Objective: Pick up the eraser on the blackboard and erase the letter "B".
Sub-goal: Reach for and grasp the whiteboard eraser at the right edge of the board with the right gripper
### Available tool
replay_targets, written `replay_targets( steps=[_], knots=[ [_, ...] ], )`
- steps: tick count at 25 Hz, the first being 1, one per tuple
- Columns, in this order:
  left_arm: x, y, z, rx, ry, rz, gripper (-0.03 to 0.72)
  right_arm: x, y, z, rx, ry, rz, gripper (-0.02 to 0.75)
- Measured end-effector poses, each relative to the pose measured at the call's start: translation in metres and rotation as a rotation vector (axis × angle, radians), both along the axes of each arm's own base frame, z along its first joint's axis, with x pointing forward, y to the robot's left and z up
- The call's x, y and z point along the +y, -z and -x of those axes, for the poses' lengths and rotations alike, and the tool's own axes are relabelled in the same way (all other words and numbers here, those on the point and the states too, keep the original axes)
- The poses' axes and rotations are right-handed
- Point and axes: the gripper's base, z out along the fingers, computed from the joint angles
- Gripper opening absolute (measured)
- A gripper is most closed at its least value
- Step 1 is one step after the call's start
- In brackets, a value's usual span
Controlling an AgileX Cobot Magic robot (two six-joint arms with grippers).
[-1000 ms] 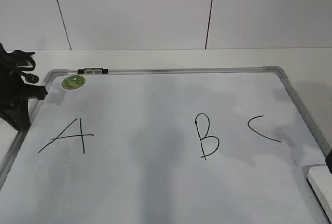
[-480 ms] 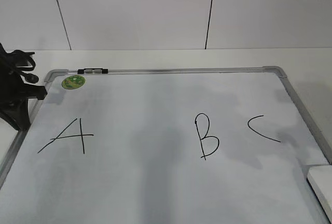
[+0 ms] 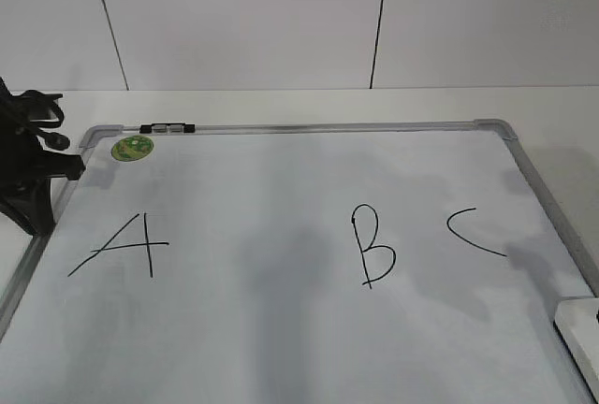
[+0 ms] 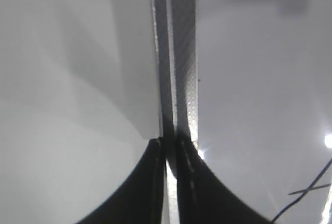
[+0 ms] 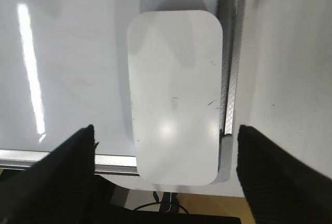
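Eraser (image 5: pixel 175 97) lies between right gripper's (image 5: pixel 166 154) wide-apart jaws; untouched.

The blackboard (image 3: pixel 281 348) is lying flat — a white board in a silver frame. The letter "B" (image 3: pixel 372 245) is showing whole in thin black strokes, right of centre. The eraser (image 5: pixel 175 97) — white, rounded — is resting at the board's near right corner against the frame.

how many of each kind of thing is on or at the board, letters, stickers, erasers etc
handwritten letters: 3 (letter "A", letter "B", letter "C")
green sticker: 1
eraser: 1
blackboard: 1
total: 6
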Motion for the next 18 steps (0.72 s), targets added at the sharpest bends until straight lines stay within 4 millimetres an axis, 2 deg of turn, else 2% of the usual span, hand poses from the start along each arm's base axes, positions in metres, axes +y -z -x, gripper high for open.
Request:
replay_targets(
  steps=[10,18],
  knots=[
    [0.0,0.0,0.0,0.003,-0.003,0.005,0.019,0.001,0.037,-0.019,0.173,0.003,0.011,0.678],
    [0.0,0.0,0.0,0.003,-0.006,0.007,0.019,0.001,0.056,-0.025,0.253,0.014,0.016,0.677]
  ],
)
